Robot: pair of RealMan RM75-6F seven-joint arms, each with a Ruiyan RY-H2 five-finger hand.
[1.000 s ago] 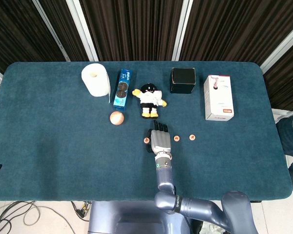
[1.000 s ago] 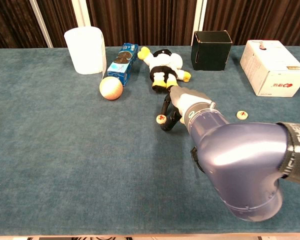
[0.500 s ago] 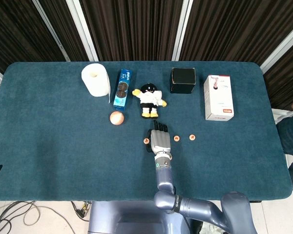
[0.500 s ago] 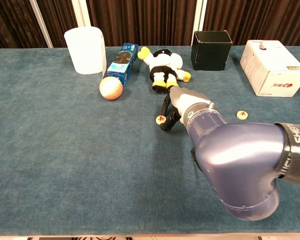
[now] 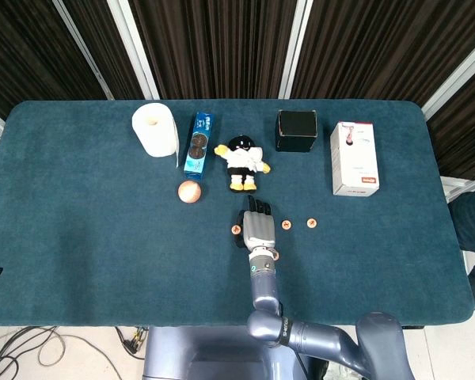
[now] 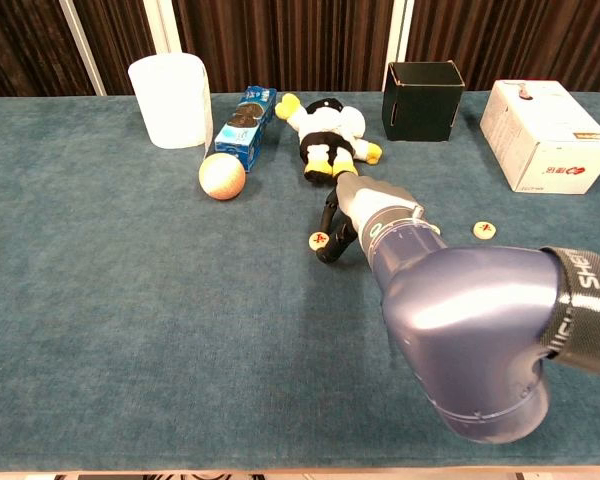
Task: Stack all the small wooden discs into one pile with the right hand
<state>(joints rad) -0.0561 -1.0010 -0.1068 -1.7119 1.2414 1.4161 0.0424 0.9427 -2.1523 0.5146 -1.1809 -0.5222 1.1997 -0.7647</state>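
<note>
Discs are the job here, and four small ones show on the blue table [image 5: 79, 237]. The right hand [image 5: 257, 226] lies flat and low near the middle of the table, fingers pointing to 12 o'clock, toward the toy penguin [image 5: 241, 162]. At the hand's 9 o'clock sits the first wooden disc [image 5: 237, 229], right against the thumb side. In the chest view the fingers [image 6: 330, 235] curl down beside this disc and seem to touch it, but I cannot tell if they hold it or only rest by it. At the hand's 3 o'clock lies the second disc [image 5: 286, 225], just beside it, and the third disc [image 5: 311, 223] is a bit further out the same way.

I think the step now is picking up the first disc. No disc sits on another yet, so the pile is not begun. Next, the hand needs a firm pinch on that disc, then a lift and a move toward 3 o'clock to set it flat on the second one.

The left hand shows only a fingertip.
</note>
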